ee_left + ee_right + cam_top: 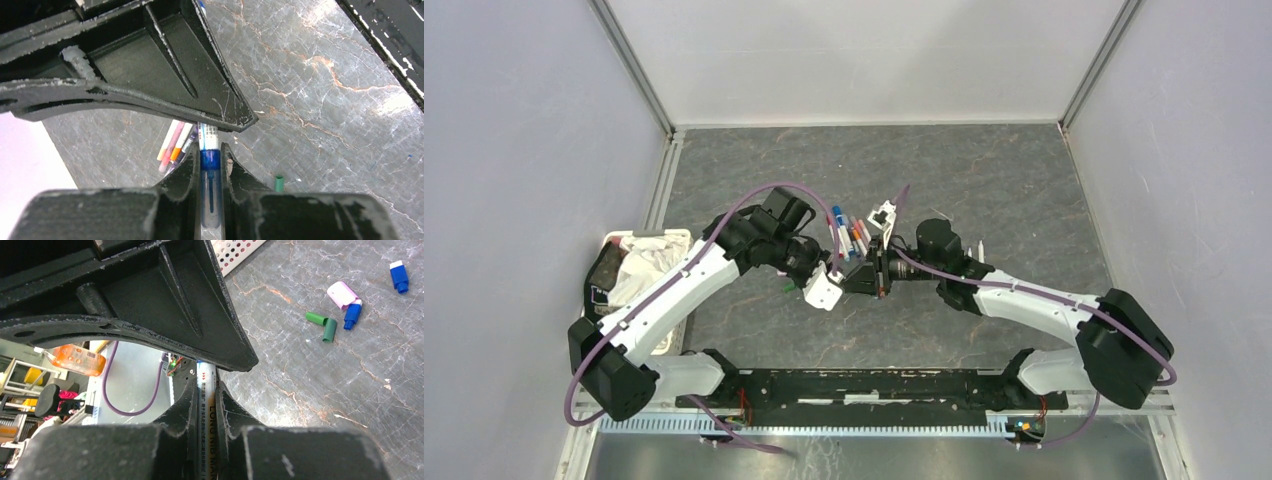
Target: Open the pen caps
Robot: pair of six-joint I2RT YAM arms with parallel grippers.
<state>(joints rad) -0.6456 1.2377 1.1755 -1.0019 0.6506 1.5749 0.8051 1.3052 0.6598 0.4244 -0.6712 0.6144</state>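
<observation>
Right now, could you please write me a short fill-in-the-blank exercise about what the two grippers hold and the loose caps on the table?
1. The left gripper is shut on the ____ part of a pen.
2. The right gripper clamps a pen barrel whose colour is ____.
3. In the right wrist view, the two touching loose caps are both ____.
Missing words: blue; white; green.

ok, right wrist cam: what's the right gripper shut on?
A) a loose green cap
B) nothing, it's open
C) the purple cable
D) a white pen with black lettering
D: the pen, white barrel with black lettering, is pinched between the fingers of the right gripper; the green caps lie loose on the table, apart from it.
</observation>
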